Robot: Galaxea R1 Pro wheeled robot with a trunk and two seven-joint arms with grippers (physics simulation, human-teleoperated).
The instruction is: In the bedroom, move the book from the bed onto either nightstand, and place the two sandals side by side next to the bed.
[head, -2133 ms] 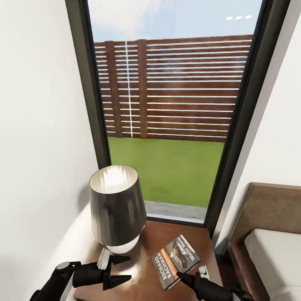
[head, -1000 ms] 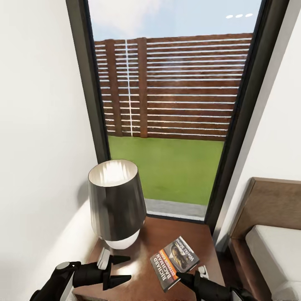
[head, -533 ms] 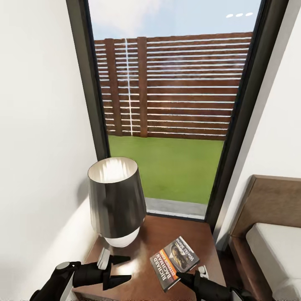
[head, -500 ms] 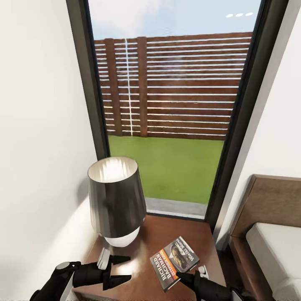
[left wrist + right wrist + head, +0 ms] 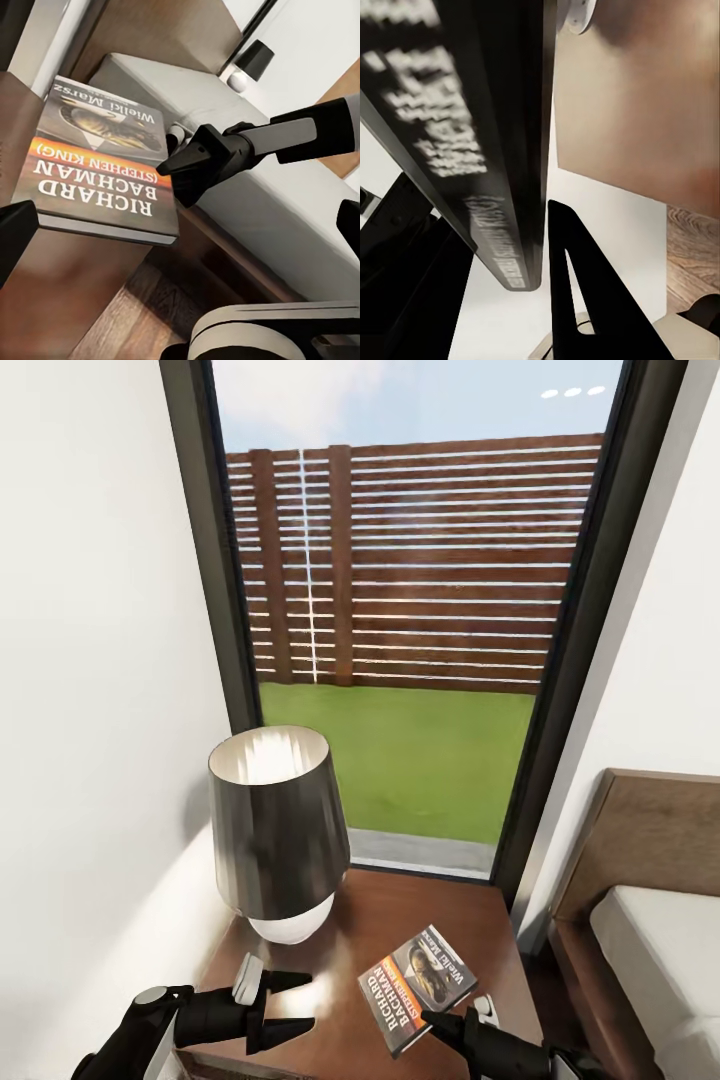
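Robot body: two black arms ending in two-fingered grippers.
Left gripper [image 5: 285, 1002]: matte black pointed wedge fingers, pale grey plate behind the jaws. Right gripper [image 5: 174, 174]: black tapered fingers, grey forearm sleeve, possibly white collar.

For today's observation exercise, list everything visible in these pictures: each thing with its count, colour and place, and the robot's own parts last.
book: one, dark cover, orange band, held in the right gripper above the nightstand's right front part.
nightstand: one, reddish-brown, below the window.
lamps: two, dark shades, white bases, one on the nightstand's left, one beyond the bed.
window: one, dark frame, behind the nightstand.
fence: one, brown, outside.
lawn: green, outside.
bed: one, off-white mattress, brown headboard, at right.
left gripper: black, open, over the nightstand's front.
right gripper: black, at the book's near edge.
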